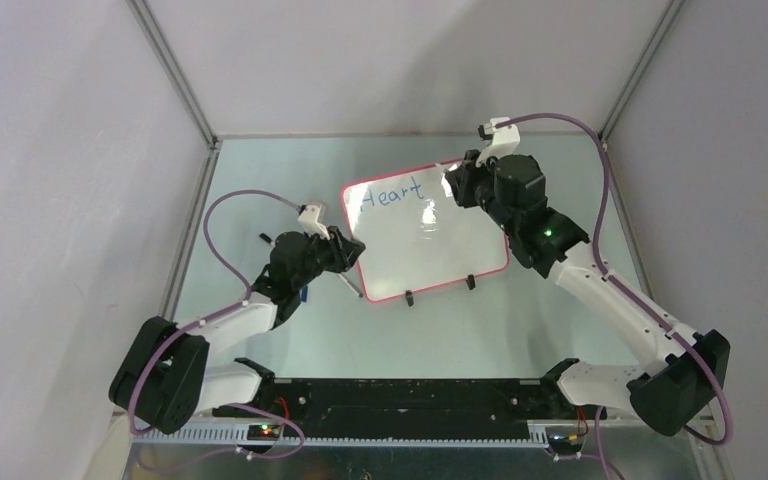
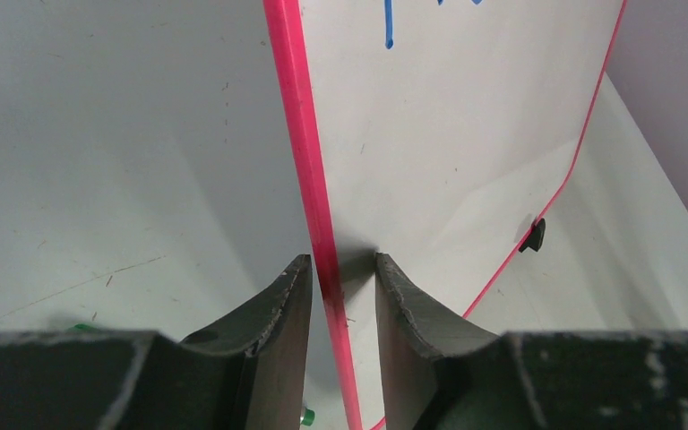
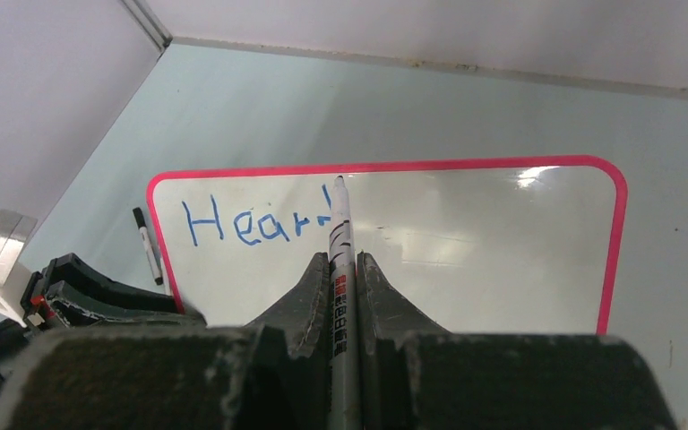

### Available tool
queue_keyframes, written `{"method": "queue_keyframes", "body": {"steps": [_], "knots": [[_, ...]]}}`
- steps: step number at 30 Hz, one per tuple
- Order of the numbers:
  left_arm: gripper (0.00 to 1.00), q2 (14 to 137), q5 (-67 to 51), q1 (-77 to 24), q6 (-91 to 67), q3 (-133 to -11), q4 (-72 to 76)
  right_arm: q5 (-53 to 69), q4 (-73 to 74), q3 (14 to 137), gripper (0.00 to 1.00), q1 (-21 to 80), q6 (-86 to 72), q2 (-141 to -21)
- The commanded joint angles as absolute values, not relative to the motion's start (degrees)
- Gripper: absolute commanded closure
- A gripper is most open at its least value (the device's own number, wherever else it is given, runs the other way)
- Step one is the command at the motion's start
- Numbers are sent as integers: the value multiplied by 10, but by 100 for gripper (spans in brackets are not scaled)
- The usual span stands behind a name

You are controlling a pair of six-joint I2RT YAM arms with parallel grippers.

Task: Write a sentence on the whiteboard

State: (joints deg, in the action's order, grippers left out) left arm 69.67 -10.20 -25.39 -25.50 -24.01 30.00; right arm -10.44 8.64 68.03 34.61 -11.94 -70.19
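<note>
Whiteboard (image 1: 430,240) lay mid-surface between the two arms, red frame skewed, its two black feet (image 1: 408,297) on the near edge. The surface (image 1: 290,165) was pale green. The sentence (image 1: 392,193) amounted to one blue word, "Heart", in the board's far left corner; the rest of the board was white and glossy with a glare spot. Left pincer (image 2: 340,262) sat at the board's left edge, fingers either side of the red frame. It was released rather than clenched, with a gap showing between the frame and the board-side finger. Right pincer (image 3: 342,255) reached in from the far right, clenched on a marker (image 3: 339,215) that ran out between the fingers. The tip sat at the end of the word, near the far frame; could not tell if it touched. A second marker (image 3: 148,244) lay on the surface just left of the board.
</note>
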Motion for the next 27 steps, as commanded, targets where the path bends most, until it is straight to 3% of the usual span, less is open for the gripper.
{"method": "queue_keyframes", "body": {"steps": [1,11,18,27], "knots": [[63,687,-83,-257,-237,-257,292,-89,81,682,100,348,-114,-698],[65,690,-85,-257,-237,-258,294,-140,74,682,100,384,-90,-709],[77,691,-86,-257,-236,-259,292,-162,76,682,100,391,-98,-713],[83,695,-83,-257,-233,-264,284,-135,91,682,100,389,-83,-759]]}}
